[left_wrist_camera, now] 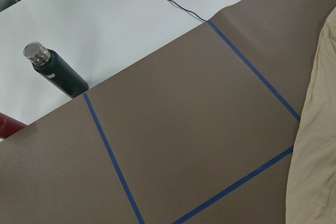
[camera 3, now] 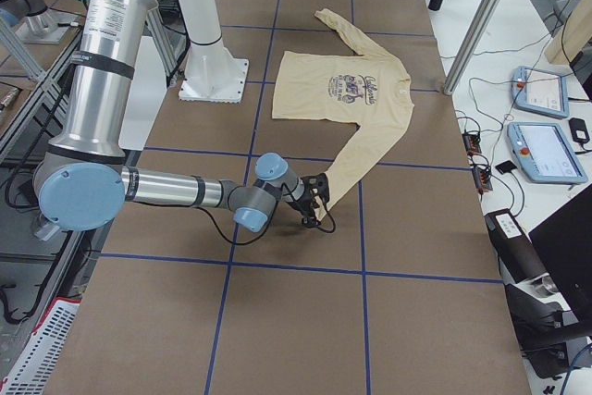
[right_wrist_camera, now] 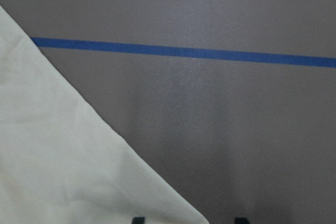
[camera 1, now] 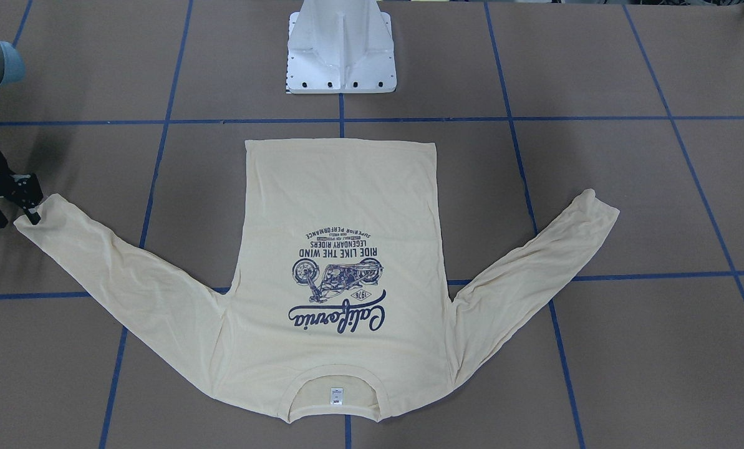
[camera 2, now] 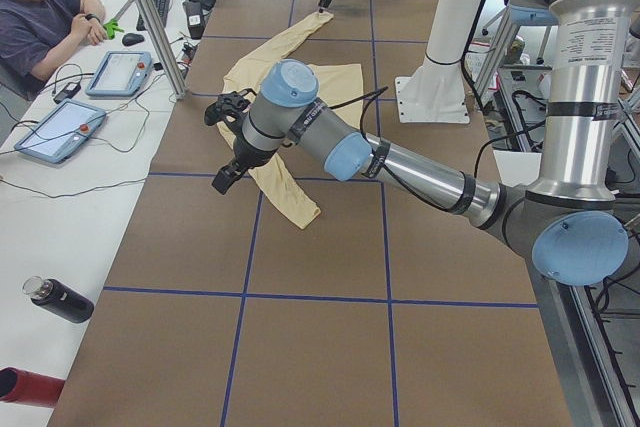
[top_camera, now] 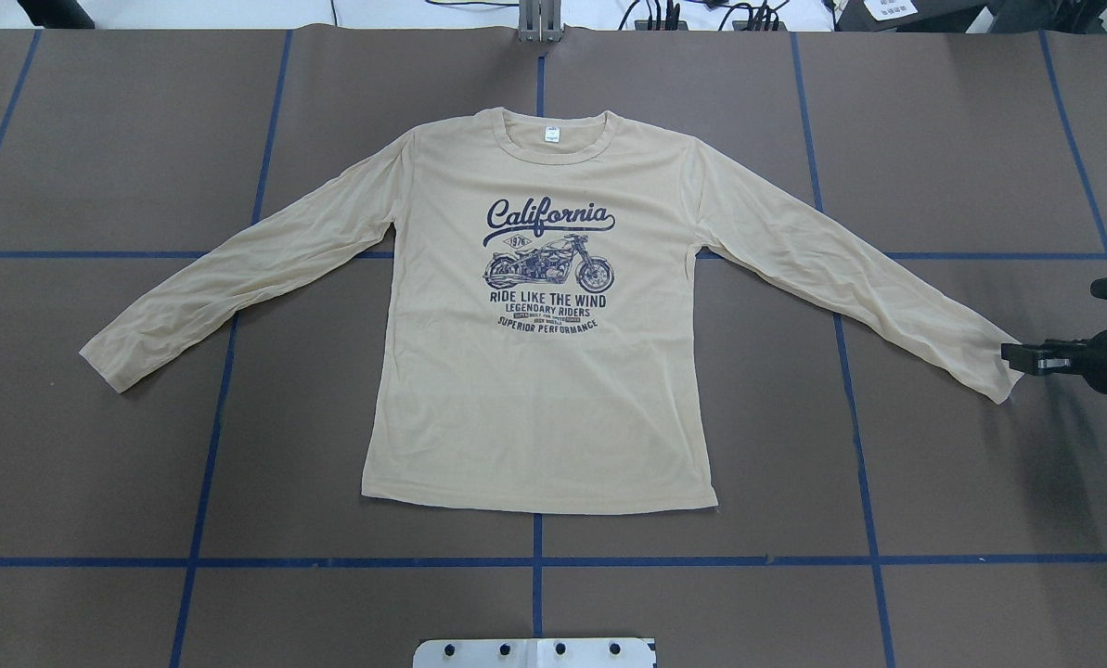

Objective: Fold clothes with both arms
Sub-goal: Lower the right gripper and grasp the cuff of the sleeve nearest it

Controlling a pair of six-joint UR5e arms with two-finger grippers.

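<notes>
shirt: pale cream-yellow long-sleeved T-shirt (top_camera: 539, 399), thin knit, spread flat and print-up on the brown paper-covered table (top_camera: 933, 139).
position: roughly centred on the blue tape grid (top_camera: 536, 561). The hem (top_camera: 539, 508) is on the near side, towards the white pedestal base (camera 1: 340, 56), and the collar (top_camera: 553, 153) is on the far side.
print: navy (top_camera: 548, 269), "California" script over a motorcycle, then "RIDE LIKE THE WIND", "LEGENDARY RIDERS", "SUPERIOR PERFORMANCE".
neck label: small, white (top_camera: 551, 136), showing inside the back of the collar.
body: smooth, with straight side edges and only faint creases.
sleeves: both fully out, angled away from the body and back towards the near side. The right sleeve (top_camera: 850, 269) and left sleeve (top_camera: 238, 269) are lightly wrinkled, and neither is folded over.
right gripper: low at the table (camera 1: 17, 219), at the cuff (top_camera: 998, 366) of the right sleeve. Its jaws are apart. The wrist view shows both fingertips (right_wrist_camera: 137, 220) spread, with the cloth edge running down between them. No clamp on the fabric.
left gripper: seen only from the left-end camera (camera 2: 220, 184), up over the table just beside the left sleeve. Its jaws are apart.
left wrist cam: looks down on paper and tape, with a strip of sleeve at the right edge. A black flask (left_wrist_camera: 55, 72) stands on the white bench past the paper.
</notes>
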